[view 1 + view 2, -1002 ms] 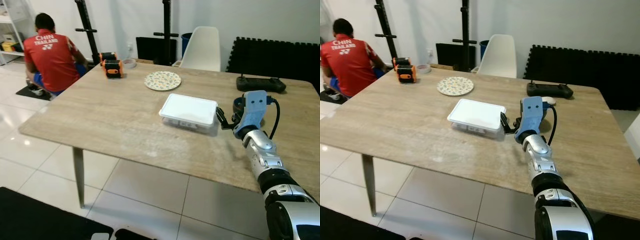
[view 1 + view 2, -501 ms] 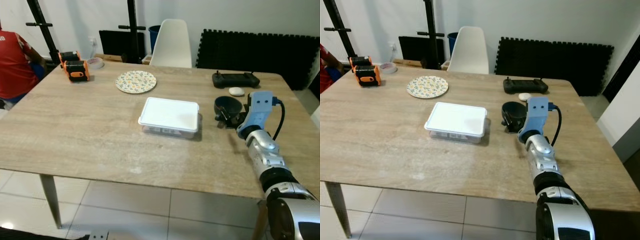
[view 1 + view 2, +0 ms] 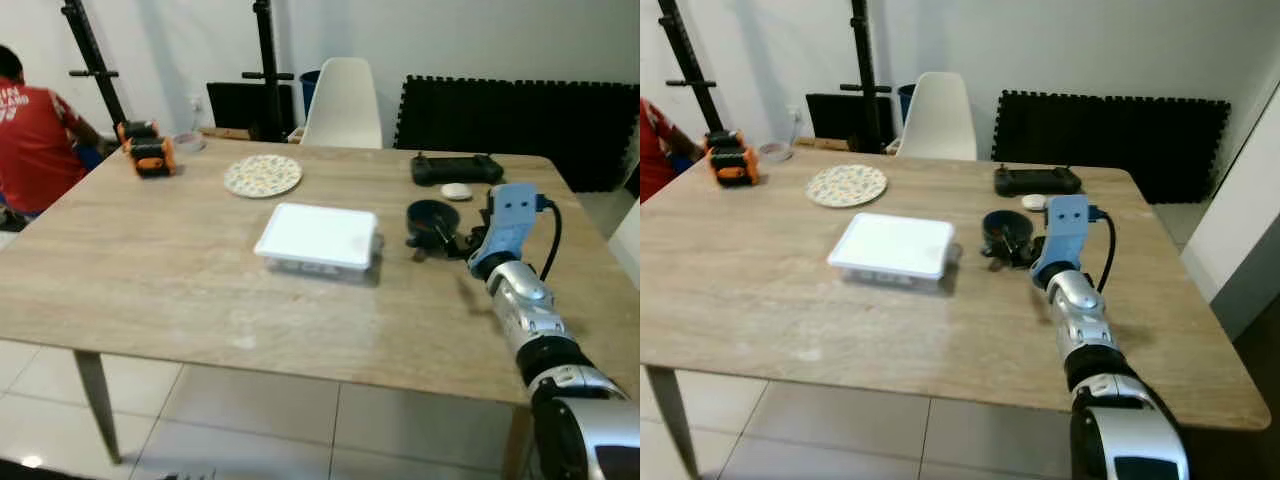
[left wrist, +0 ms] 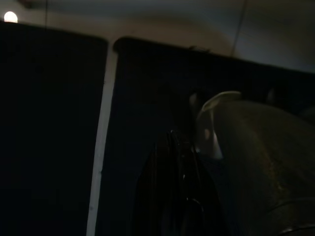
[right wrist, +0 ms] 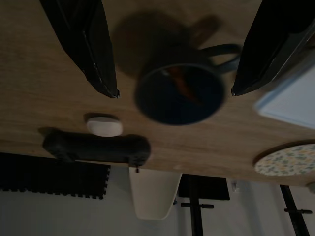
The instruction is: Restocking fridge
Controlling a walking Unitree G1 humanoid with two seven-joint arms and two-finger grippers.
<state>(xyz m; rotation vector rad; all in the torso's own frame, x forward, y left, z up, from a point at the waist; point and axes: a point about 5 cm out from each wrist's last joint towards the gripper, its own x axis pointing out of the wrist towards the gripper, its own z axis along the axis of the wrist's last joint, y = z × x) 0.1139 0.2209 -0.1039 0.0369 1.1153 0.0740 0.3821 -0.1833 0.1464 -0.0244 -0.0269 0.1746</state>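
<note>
Looking down from the head camera, there's a light wood table (image 3: 150, 270) with a white lidded container (image 3: 318, 238) sitting roughly in the middle. Just to its right is a dark mug (image 3: 432, 222), and the right gripper (image 3: 452, 240) is reaching in low over the tabletop right beside that mug, with the silver arm trailing back toward the near right corner. From this angle I can't really make out how its fingers stand. Farther back on the table: a patterned plate (image 3: 263, 175), a black controller (image 3: 456, 168) with a small white oval thing (image 3: 456, 191) next to it, and an orange and black device (image 3: 150, 157) near the far left corner. A white chair (image 3: 343, 102) is tucked in at the far side, and a person in a red shirt (image 3: 35, 135) is crouched on the floor off to the left.

Right wrist view clears it up: the two black fingers (image 5: 88, 44) are spread wide apart with the mug in the gap between them, not touching it as far as I can see.

Left wrist view is super dark, just dark panels and a pale vertical strip (image 4: 101, 142). Can't tell what the left gripper is doing.
</note>
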